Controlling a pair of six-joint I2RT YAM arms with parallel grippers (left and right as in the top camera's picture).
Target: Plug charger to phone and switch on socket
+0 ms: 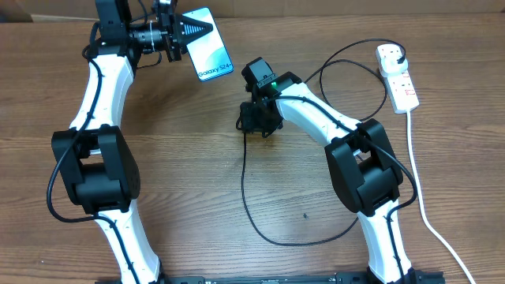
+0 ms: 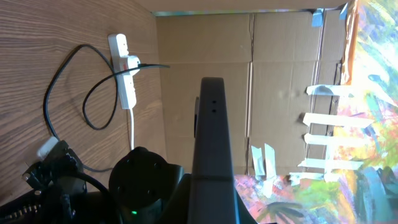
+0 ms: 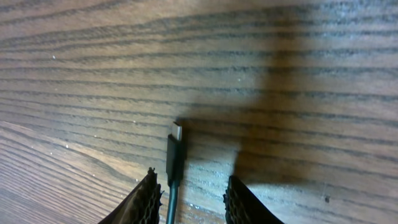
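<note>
Phone (image 1: pixel 207 43): light blue gradient screen, dark lettering. Charger (image 3: pixel 173 168), between right gripper (image 3: pixel 193 180) fingers (image 3: pixel 144 202): black cable, tip apparently silver. Fingers: black, ribbed. Socket (image 1: pixel 397 75): white, red-and-white label. Table (image 1: pixel 205 181): brown wood grain.

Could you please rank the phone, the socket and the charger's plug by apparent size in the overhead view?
1. phone, though it is held up, nearer the camera.
2. socket.
3. charger's plug, smallest by far.

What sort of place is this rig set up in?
Probably a makeshift lab bench, not a home: wood-grain table, plain cardboard backdrop walling one edge, and a colourful painted sheet taped up alongside.
</note>
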